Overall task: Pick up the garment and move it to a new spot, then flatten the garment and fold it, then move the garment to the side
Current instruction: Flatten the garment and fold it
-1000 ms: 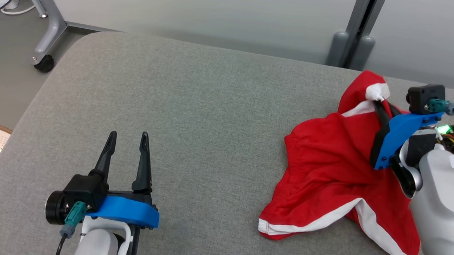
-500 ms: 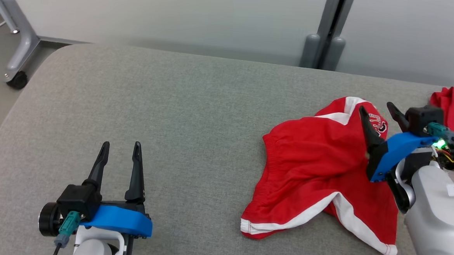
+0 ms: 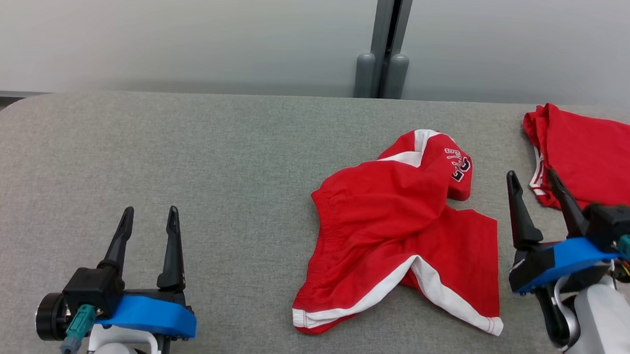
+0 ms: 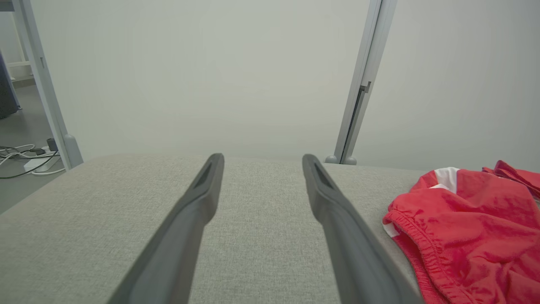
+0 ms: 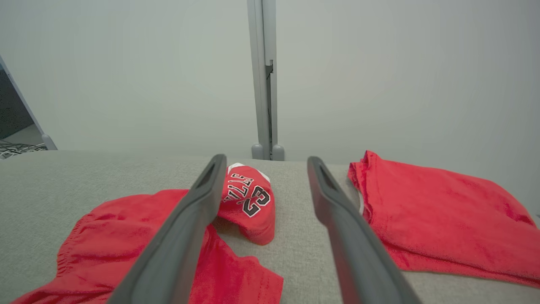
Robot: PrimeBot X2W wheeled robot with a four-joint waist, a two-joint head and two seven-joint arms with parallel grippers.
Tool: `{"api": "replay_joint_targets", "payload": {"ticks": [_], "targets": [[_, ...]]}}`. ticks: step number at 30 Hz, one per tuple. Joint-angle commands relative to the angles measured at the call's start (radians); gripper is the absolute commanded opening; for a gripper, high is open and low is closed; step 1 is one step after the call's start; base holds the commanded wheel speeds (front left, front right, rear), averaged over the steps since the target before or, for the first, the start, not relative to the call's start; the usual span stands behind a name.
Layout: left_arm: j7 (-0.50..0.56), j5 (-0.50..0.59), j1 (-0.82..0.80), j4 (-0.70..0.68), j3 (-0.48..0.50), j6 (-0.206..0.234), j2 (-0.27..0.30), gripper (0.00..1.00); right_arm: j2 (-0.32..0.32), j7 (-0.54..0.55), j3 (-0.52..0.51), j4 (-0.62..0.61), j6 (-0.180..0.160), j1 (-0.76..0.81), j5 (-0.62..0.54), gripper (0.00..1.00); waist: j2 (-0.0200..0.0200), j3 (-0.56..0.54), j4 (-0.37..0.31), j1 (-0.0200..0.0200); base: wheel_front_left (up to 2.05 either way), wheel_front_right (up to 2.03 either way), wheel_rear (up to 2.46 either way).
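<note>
The garment (image 3: 398,230) is a pair of red shorts with white trim and black lettering, lying crumpled right of centre on the grey padded table (image 3: 213,155). It also appears in the right wrist view (image 5: 236,211) and at the right edge of the left wrist view (image 4: 472,228). My right gripper (image 3: 533,180) is open and empty just right of the garment, its left finger (image 5: 185,228) over the bare table. At the lower left, my left gripper (image 3: 148,217) is open and empty, well clear of the cloth.
A second red garment (image 3: 596,159) lies folded at the table's far right, also seen in the right wrist view (image 5: 430,211). A pale wall with a grey post (image 3: 384,40) stands behind the table. Cables (image 4: 25,156) lie on the floor at left.
My right gripper has opened and let go of the garment's white-trimmed edge, which dropped flat, then drew back to its right. The head camera has swung right. The left gripper stays as it was.
</note>
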Motion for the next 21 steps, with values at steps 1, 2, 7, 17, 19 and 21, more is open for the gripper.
{"api": "replay_joint_targets", "payload": {"ticks": [1,2,7,17,19,21], "targets": [[-0.004,-0.002,0.008,-0.007,0.006,0.002,0.006,1.0,0.016,-0.005,-0.02,-0.039,0.0,0.047,-0.004,1.0,0.0,-0.005,-0.013,0.0,0.0,0.0,0.0],[-0.004,-0.002,0.011,-0.007,0.005,0.002,0.008,1.0,0.024,-0.006,-0.036,-0.068,0.0,0.074,-0.008,1.0,0.0,-0.006,-0.017,0.0,0.0,0.0,0.0],[-0.003,-0.005,0.021,-0.017,0.005,0.009,0.015,1.0,0.068,0.011,-0.094,-0.207,0.0,0.205,-0.034,1.0,0.0,-0.015,-0.031,0.0,0.0,0.0,0.0],[0.013,-0.014,0.044,-0.036,0.005,0.019,0.029,1.0,0.151,0.12,-0.146,-0.511,0.0,0.408,-0.097,1.0,0.0,-0.02,-0.029,0.0,0.0,0.0,0.0],[0.018,-0.015,0.05,-0.04,0.006,0.022,0.031,1.0,0.161,0.141,-0.138,-0.553,0.0,0.439,-0.107,1.0,0.0,-0.02,-0.026,0.0,0.0,0.0,0.0],[0.021,-0.017,0.056,-0.046,0.008,0.027,0.034,1.0,0.169,0.156,-0.135,-0.585,0.0,0.463,-0.116,1.0,0.0,-0.022,-0.023,0.0,0.0,0.0,0.0]]}}
